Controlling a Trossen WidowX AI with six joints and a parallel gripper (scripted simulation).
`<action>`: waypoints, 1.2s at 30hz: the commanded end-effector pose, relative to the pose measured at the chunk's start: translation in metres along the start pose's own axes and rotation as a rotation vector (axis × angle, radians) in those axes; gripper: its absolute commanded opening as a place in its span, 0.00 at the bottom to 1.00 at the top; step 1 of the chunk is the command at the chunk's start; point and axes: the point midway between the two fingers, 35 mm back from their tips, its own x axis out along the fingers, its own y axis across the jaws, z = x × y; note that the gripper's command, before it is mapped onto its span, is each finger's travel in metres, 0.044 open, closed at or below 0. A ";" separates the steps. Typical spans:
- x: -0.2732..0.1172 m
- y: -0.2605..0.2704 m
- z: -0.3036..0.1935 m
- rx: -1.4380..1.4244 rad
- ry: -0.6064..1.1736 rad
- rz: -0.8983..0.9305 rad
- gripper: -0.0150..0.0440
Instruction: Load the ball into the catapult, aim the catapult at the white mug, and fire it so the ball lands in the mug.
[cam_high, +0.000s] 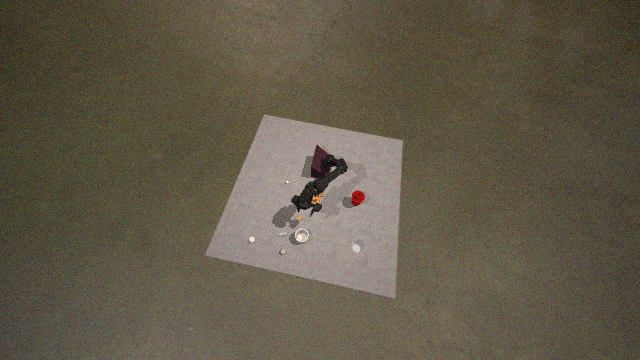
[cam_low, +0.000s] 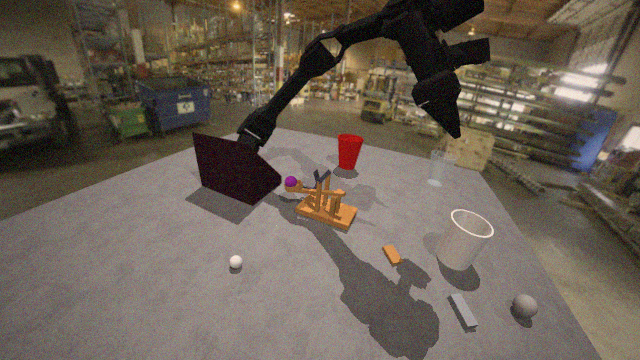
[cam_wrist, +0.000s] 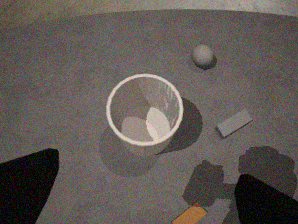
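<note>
The wooden catapult (cam_low: 326, 204) (cam_high: 316, 199) stands mid-mat with the purple ball (cam_low: 291, 181) resting in the cup of its arm. The white mug (cam_low: 464, 245) (cam_wrist: 109, 110) (cam_high: 301, 235) stands upright to the catapult's right in the exterior view, and nothing lies in it. My gripper (cam_low: 452, 92) is open and empty. It hangs high above the mat, away from the catapult, and the wrist view looks straight down at the mug between the two dark fingers.
A red cup (cam_low: 348, 150) (cam_high: 357, 197), a clear glass (cam_low: 439, 167) (cam_high: 357, 245) and a dark red wedge (cam_low: 230, 170) stand behind. An orange block (cam_low: 392, 254) (cam_wrist: 189, 219), grey block (cam_low: 463, 311) (cam_wrist: 233, 123), grey ball (cam_low: 524, 305) (cam_wrist: 202, 55) and white ball (cam_low: 235, 261) lie around.
</note>
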 end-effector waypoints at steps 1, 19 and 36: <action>0.000 0.001 0.000 -0.003 0.000 0.005 0.78; 0.000 0.001 0.000 -0.003 0.000 0.005 0.25; 0.006 0.028 -0.054 -0.316 0.118 -0.116 0.25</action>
